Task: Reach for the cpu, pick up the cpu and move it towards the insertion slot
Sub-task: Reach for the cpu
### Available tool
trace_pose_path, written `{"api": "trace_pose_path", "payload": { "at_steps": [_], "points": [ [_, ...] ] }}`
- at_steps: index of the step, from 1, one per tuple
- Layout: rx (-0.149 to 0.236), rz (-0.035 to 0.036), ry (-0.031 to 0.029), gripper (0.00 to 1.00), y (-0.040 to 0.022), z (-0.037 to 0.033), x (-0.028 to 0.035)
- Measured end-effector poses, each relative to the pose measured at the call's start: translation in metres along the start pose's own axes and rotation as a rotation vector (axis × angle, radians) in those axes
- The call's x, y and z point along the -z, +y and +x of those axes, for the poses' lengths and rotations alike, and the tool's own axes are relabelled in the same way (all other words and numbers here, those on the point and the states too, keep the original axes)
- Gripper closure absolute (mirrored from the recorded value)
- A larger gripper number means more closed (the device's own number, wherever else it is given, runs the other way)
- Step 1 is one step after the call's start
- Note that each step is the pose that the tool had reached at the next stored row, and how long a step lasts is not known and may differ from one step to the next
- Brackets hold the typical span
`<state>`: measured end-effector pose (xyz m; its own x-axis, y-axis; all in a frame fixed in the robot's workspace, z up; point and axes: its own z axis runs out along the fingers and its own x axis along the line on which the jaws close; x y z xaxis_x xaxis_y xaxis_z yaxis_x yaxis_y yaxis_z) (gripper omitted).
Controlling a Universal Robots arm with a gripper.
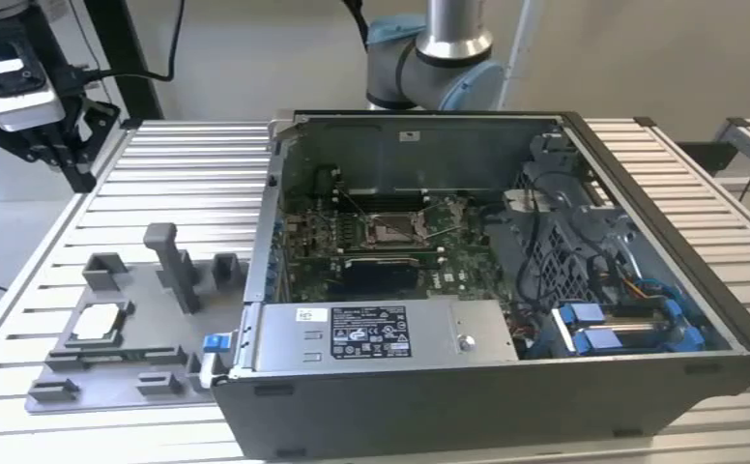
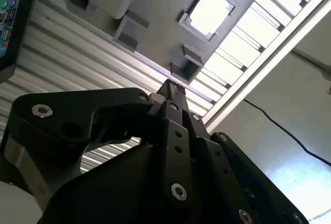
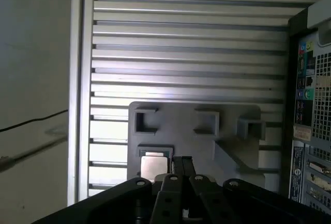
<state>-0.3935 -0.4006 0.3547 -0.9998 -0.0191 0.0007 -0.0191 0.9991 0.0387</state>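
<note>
The cpu [image 1: 98, 324] is a pale square chip lying flat in a recess of the grey plastic fixture [image 1: 156, 362] at the exterior view's left. It shows as a bright square cpu [image 2: 209, 13] in the second wrist view and as a silver cpu [image 3: 154, 166] in the first. My gripper [image 1: 76, 169] hangs high over the table's far left corner, well away from the chip, fingers together and holding nothing. Its black fingertips [image 3: 176, 165] point toward the fixture. The insertion slot [image 1: 392, 229] sits on the board inside the open computer case.
The open computer case [image 1: 504, 387] fills the middle and the exterior view's right, with cables and blue parts inside. Grey posts [image 1: 166, 261] rise from the fixture near the chip. The ribbed metal table [image 1: 194, 174] lies bare between my gripper and the fixture.
</note>
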Motion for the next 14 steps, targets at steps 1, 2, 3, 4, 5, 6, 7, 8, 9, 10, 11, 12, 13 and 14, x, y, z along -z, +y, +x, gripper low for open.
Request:
{"api": "trace_pose_path", "payload": {
  "at_steps": [1,2,3,4,5,6,7,8,9,10,11,12,13,14],
  "points": [
    [0.000,-0.0003,-0.0001,1.00,-0.0016,0.0008,0.0001],
    [0.000,-0.0007,-0.0002,1.00,-0.0039,0.0016,0.0001],
    [0.000,-0.0011,-0.0003,1.00,-0.0067,0.0024,0.0001],
    [0.000,-0.0013,-0.0002,1.00,-0.0098,0.0031,0.0001],
    [0.000,-0.0014,-0.0002,1.00,-0.0134,0.0038,0.0001],
    [0.000,-0.0015,-0.0002,1.00,-0.0166,0.0044,0.0002],
    [0.000,-0.0017,-0.0002,1.00,-0.0200,0.0052,0.0002],
    [0.000,-0.0017,-0.0002,1.00,-0.0228,0.0064,0.0001],
    [0.000,-0.0018,-0.0002,1.00,-0.0251,0.0081,0.0000],
    [0.000,-0.0018,-0.0003,1.00,-0.0265,0.0103,-0.0002],
    [0.000,-0.0017,-0.0004,1.00,-0.0273,0.0124,-0.0003],
    [0.000,-0.0017,-0.0005,1.00,-0.0279,0.0148,-0.0004],
    [0.000,-0.0017,-0.0008,1.00,-0.0285,0.0174,-0.0006],
    [0.000,-0.0017,-0.0009,1.00,-0.0289,0.0195,-0.0007]
  ]
}}
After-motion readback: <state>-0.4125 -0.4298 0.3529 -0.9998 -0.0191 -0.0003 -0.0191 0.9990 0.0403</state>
